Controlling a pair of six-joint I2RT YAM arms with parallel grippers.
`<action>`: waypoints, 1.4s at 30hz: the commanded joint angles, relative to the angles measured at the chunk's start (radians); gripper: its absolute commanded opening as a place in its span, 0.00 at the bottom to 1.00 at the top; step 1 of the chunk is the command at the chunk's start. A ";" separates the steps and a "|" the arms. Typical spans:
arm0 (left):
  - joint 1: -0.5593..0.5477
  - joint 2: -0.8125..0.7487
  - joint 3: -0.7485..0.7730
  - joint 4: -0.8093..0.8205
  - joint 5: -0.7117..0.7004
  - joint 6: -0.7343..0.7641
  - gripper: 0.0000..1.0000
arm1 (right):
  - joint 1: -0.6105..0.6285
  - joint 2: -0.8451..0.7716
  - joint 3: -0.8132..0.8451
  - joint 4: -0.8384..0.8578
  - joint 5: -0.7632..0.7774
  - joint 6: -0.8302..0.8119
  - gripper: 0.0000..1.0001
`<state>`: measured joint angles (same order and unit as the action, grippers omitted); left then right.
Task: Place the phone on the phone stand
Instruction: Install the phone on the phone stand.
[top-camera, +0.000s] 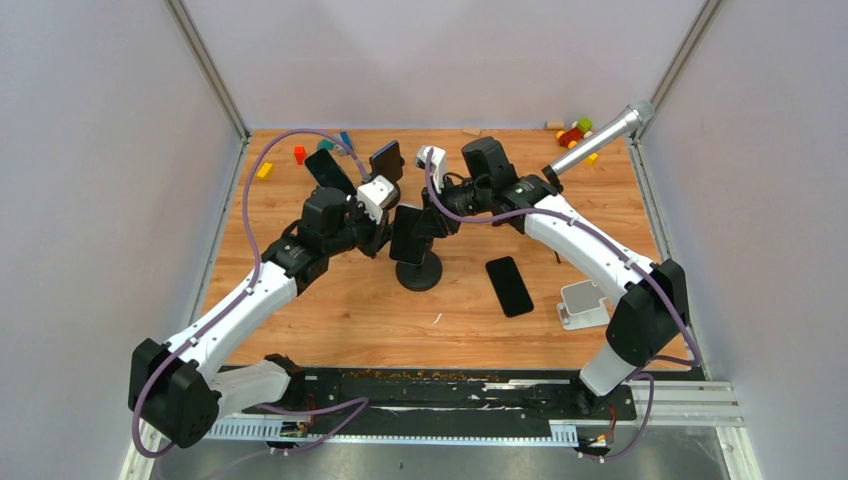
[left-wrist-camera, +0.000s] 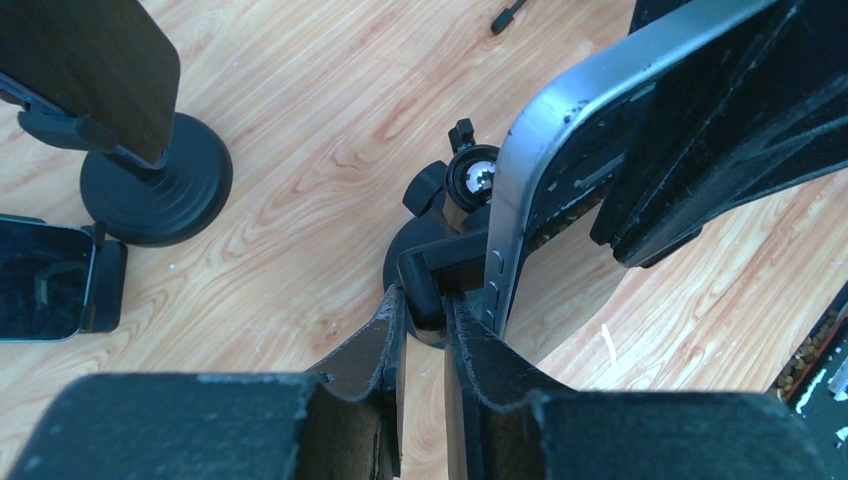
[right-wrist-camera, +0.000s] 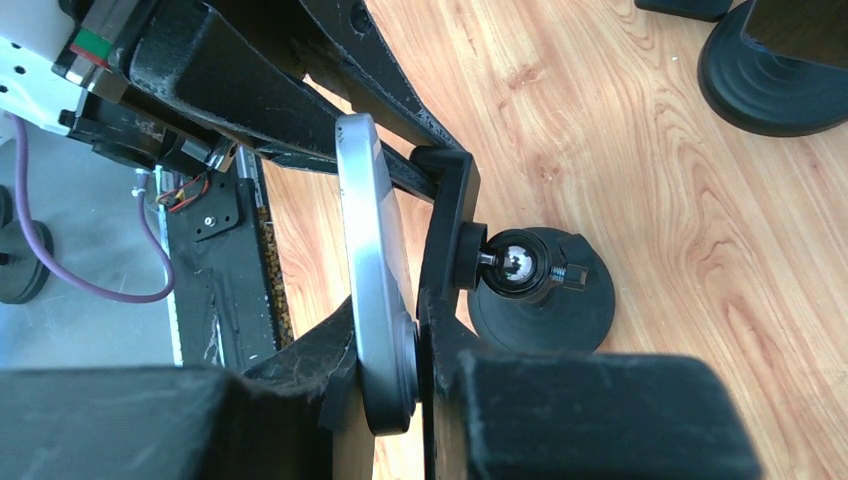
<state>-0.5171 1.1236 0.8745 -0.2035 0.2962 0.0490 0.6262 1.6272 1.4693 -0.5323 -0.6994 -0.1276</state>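
The phone (top-camera: 407, 236) stands upright against the cradle of the black phone stand (top-camera: 421, 274) at the table's middle. My right gripper (top-camera: 432, 222) is shut on the phone: in the right wrist view its silver edge (right-wrist-camera: 368, 230) and camera bump sit between my fingers (right-wrist-camera: 455, 350), beside the stand's ball joint (right-wrist-camera: 515, 264). From the left, my left gripper (top-camera: 385, 238) is shut on the stand's black cradle bracket (left-wrist-camera: 432, 285), right next to the phone's silver side (left-wrist-camera: 520, 170). The round base (right-wrist-camera: 560, 305) rests on the wood.
A second black phone (top-camera: 509, 286) lies flat right of the stand, with a white holder (top-camera: 585, 303) beyond it. Two more stands carrying phones (top-camera: 330, 170) (top-camera: 386, 160) rise at the back. Toy blocks (top-camera: 574, 132) and a silver tube (top-camera: 600, 140) occupy the far right corner.
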 joint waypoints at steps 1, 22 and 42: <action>-0.019 -0.028 0.062 -0.050 -0.006 0.007 0.00 | -0.031 0.067 -0.003 -0.075 0.413 -0.044 0.00; -0.027 -0.011 0.057 -0.034 -0.026 -0.066 0.00 | 0.002 0.114 -0.009 -0.099 0.557 -0.139 0.00; -0.109 -0.015 0.071 -0.076 -0.197 -0.110 0.00 | -0.011 0.137 0.037 -0.153 0.688 -0.169 0.00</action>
<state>-0.5930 1.1370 0.9131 -0.2214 0.0368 -0.0383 0.6872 1.6592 1.5524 -0.5838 -0.4534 -0.2115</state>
